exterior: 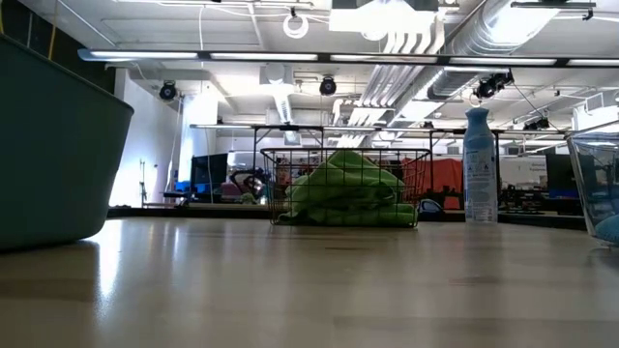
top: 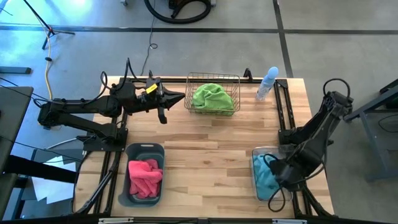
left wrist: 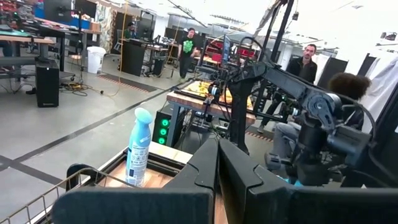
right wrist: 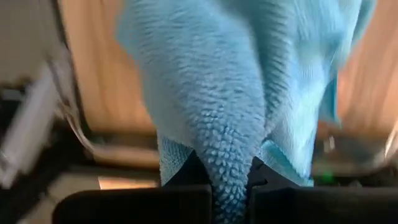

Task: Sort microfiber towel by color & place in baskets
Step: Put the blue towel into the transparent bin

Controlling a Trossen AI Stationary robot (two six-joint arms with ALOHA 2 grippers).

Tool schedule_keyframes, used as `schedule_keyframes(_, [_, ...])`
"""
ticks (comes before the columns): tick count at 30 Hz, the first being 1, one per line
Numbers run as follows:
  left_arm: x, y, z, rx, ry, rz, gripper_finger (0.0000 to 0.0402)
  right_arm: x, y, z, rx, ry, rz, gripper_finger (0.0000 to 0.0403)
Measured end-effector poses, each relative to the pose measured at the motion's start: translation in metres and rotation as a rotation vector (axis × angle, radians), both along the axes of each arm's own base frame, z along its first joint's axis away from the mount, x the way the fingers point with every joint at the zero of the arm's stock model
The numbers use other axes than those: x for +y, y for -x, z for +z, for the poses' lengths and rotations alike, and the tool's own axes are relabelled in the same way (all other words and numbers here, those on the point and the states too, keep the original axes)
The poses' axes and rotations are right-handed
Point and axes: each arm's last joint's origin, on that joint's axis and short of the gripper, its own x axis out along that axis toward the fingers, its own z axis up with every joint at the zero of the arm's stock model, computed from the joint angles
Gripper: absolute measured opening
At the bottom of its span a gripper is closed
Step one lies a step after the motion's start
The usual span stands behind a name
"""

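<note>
Filling the wrist view, the blue towel (right wrist: pixel 249 81) pinched in the right hand (right wrist: pixel 227 186) hides the clear tub (top: pixel 256 155).

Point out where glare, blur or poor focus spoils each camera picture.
High view: even light, soft sheen on the floor. Low view: ceiling lights glare off the table, and the near dark tub is out of focus. Left wrist view: the left gripper close to the lens is soft, bright ceiling washed out. Right wrist view: the blue towel fills the frame, surroundings smeared.
</note>
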Motion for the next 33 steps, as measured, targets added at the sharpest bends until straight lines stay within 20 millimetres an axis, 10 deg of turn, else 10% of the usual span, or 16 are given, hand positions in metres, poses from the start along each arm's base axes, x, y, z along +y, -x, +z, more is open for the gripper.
schedule_keyframes(16, [0.000,0.000,0.000,0.002,-0.001,0.001,0.0000,-0.015,-0.014,0.005,0.050,0.017,0.025,0.0000])
schedule_keyframes(33, [0.000,0.000,0.000,0.002,-0.002,0.001,0.0000,0.001,-0.059,-0.050,-0.006,0.050,0.108,0.0000])
